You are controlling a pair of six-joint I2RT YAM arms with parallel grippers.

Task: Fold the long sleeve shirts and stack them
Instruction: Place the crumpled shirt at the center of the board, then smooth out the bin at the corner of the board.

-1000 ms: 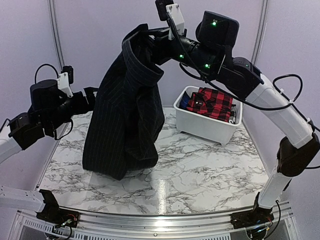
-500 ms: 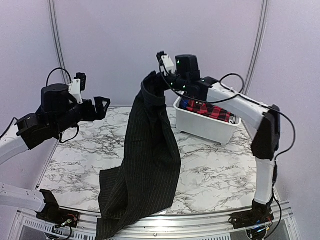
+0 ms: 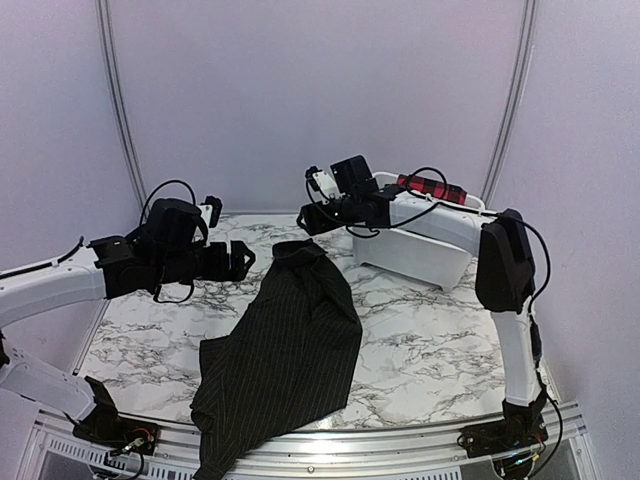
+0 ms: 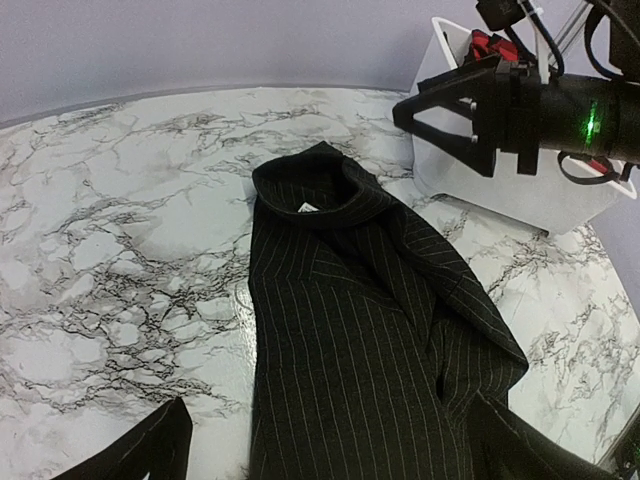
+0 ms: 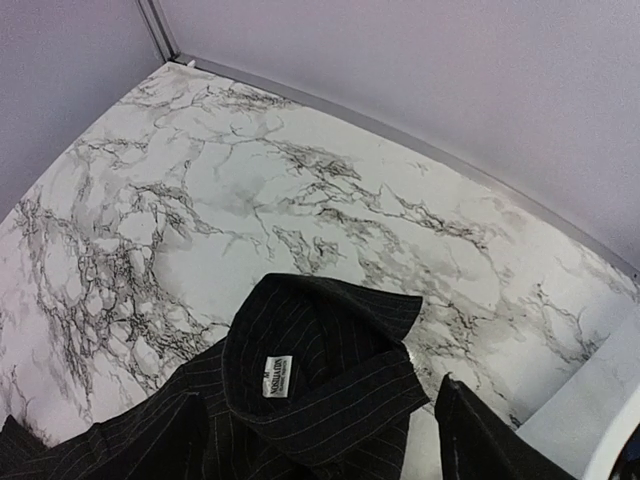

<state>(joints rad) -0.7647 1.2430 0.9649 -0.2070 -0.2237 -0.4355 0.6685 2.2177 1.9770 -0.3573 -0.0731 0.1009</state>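
Two sets of jaws stand wide and hold nothing. The right gripper (image 3: 305,220) hangs just above and beyond the collar (image 3: 300,250) of the black pinstriped shirt (image 3: 290,350). Its fingers are well spread and clear of the cloth. In the right wrist view the two fingers frame the collar, where a small white label (image 5: 272,377) faces up. The left gripper (image 3: 243,262) is also spread fully and points toward the collar from the left. It hovers over the bench (image 3: 430,340) just beside the shirt's upper left edge without touching it.

The pinstriped shirt lies loose on the marble-patterned top, its collar near the middle toward the far edge. The body runs down and leftward, rumpled and partly folded over itself along the right side. Its lower end laps over the rail at the near edge, left of centre.

A white bin (image 3: 420,255) sits at the far right corner, behind the right arm. A red-and-black plaid shirt (image 3: 430,186) shows at the bin's far rim.
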